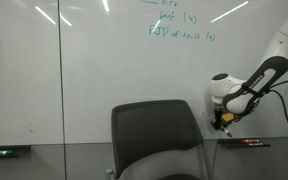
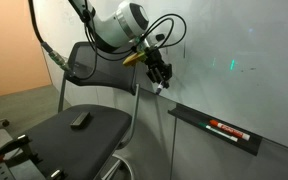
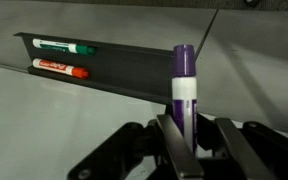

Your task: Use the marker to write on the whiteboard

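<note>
Whiteboard [image 1: 84, 70]: spans the wall behind my arm, green handwriting up top.
Tray [image 3: 124, 72]: below-right of the tip; I could snag it.
Gripper [image 3: 184, 150]: clenched on purple marker [image 3: 184, 85]; a hard push may slip it, and the cap looks on.

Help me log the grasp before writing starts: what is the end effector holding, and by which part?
A marker with a purple cap. The end effector grips it by the lower end of its white barrel, and the capped end sticks out free.

The whiteboard [image 1: 94, 60] is glossy, mirroring ceiling lights. The marker [image 3: 183, 85] looks like smooth plastic; the tray [image 3: 124, 75] dark and matt.
</note>
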Robot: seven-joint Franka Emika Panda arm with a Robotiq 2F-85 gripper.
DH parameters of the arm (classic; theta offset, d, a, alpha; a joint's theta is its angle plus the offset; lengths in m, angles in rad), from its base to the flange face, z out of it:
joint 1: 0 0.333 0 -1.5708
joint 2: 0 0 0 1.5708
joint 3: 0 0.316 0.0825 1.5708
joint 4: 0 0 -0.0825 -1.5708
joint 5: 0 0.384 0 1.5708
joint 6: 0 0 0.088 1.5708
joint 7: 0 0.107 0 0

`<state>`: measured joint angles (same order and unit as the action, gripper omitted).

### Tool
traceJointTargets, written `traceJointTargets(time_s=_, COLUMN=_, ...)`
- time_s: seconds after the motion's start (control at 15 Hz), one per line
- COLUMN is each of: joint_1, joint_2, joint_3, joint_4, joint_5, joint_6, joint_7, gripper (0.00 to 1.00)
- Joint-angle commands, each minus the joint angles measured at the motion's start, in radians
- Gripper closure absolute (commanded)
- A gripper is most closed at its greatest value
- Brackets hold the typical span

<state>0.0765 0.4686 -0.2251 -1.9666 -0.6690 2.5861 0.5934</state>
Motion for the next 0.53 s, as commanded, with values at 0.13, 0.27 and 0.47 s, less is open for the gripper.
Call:
traceJointTargets(time_s=0.13, joint_1=-0.01, joint_2=0.016, joint_3=-0.054, joint_4=0.043, joint_5=0.015, joint_6=0.002, joint_7=0.038, gripper=0.84)
traceJointTargets(time_s=0.27, joint_1=-0.015, joint_2=0.02, joint_3=-0.066, joint_4=0.05, joint_5=0.018, joint_6=-0.006, joint_7=0.047, gripper=0.84)
traceJointTargets(time_s=0.47, joint_1=-0.014, joint_2=0.023, joint_3=-0.087, joint_4=0.057, joint_5=0.008, joint_6=-0.004, joint_7=0.075, gripper=0.84)
